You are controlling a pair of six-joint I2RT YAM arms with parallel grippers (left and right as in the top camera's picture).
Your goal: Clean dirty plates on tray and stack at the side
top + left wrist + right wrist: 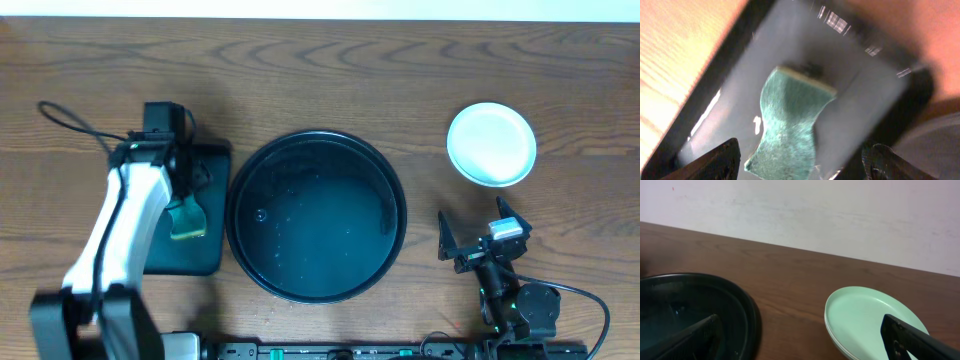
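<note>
The left end effector (802, 162) gaped wide over a green wavy-edged sponge (790, 120), holding nothing. The right end effector (478, 228) stood wide open, empty.

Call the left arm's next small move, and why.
Probably lift the left gripper straight up, clear of the sponge. Its jaws stand open either side of the sponge, which lies on the rectangular tray; the round tray holds no plates, and the plates sit stacked to its right.
</note>
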